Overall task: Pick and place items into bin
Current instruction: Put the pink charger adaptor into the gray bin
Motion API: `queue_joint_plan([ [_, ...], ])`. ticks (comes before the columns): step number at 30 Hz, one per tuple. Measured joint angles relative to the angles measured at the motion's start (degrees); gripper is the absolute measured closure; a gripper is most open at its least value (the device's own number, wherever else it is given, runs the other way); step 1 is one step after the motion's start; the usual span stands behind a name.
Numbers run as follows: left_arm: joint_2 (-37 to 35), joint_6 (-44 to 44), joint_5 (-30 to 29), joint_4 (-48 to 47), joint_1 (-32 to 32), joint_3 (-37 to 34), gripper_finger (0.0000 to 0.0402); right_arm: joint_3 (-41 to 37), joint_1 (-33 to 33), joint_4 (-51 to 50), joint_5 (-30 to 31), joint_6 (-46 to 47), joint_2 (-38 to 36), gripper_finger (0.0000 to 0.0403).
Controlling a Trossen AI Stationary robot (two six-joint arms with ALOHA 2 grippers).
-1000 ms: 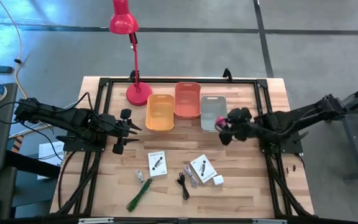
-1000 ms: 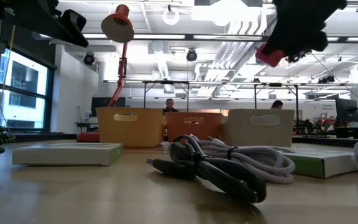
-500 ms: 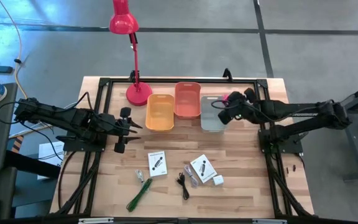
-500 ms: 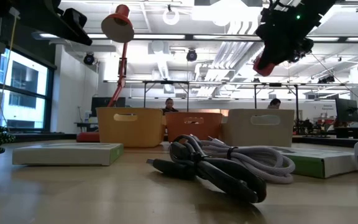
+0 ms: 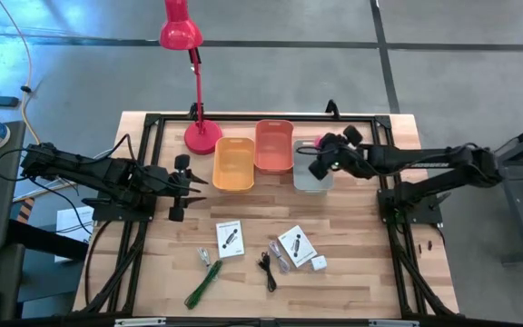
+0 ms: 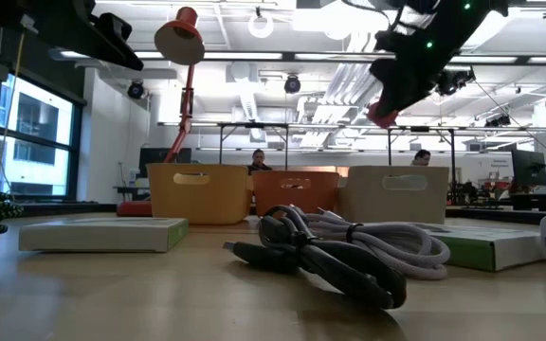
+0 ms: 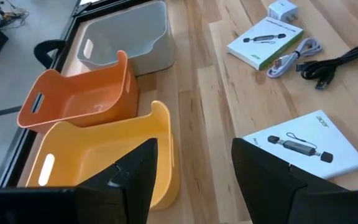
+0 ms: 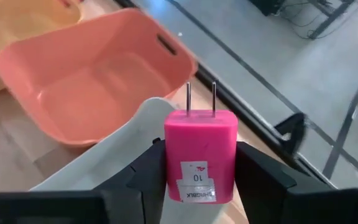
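Observation:
A pink cube (image 8: 200, 155) with two metal prongs hangs above the grey bin (image 5: 309, 173), with my right gripper (image 8: 200, 177) shut on it; it also shows as the pink cube (image 6: 382, 116) in the low view. My left gripper (image 5: 189, 178) waits open at the table's left, near the yellow bin (image 5: 233, 164). Two white boxes (image 5: 230, 238) (image 5: 295, 244), a black cable (image 5: 268, 269), a green cable (image 5: 204, 283), a white cube (image 5: 319, 262) and a light grey cable (image 5: 205, 255) lie flat on the near part of the table. My right gripper pinches the pink cube by two opposite sides (image 8: 170, 158) between its two fingers (image 8: 146, 171). The fingers come from the table's right, slanting down. The cube is lifted clear, above the grey bin, and its prongs (image 8: 201, 98) point away from the gripper.
Three bins stand side by side at the table's far middle: yellow, orange (image 5: 273, 145) and grey. A red desk lamp (image 5: 198, 127) stands to the left of them. A black frame (image 5: 261, 118) runs around the work area.
My right gripper, with the pink cube held, has swung from the table's right middle toward the far edge and then left, over the grey bin, and its wrist has rolled. The left arm has kept still.

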Motion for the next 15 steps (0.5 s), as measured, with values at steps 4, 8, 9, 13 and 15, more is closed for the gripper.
queue_joint_plan([
  [4, 0.2, 0.0, -0.1, 0.0, 0.0, 0.0, 0.0208, 0.0, 0.0, 2.7, -2.0, -1.2, 4.7, 0.0255],
  [8, 0.2, -0.2, -0.1, 0.0, 0.0, 0.0, 0.0208, 0.0, 0.0, 3.1, -3.5, -1.3, 9.9, 0.0236],
  [9, 0.2, -0.4, -0.1, 0.0, 0.0, 0.0, 0.0208, 0.0, 0.0, 3.0, -3.7, -1.1, 11.1, 0.0233],
  [13, 0.2, -0.8, -0.1, 0.0, 0.0, 0.0, 0.0208, 0.0, 0.0, 3.2, -5.1, -1.1, 15.2, 0.024],
  [15, 0.2, -0.8, -0.1, 0.0, 0.0, 0.0, 0.0208, 0.0, -0.1, 3.2, -5.2, -1.1, 16.8, 0.025],
])
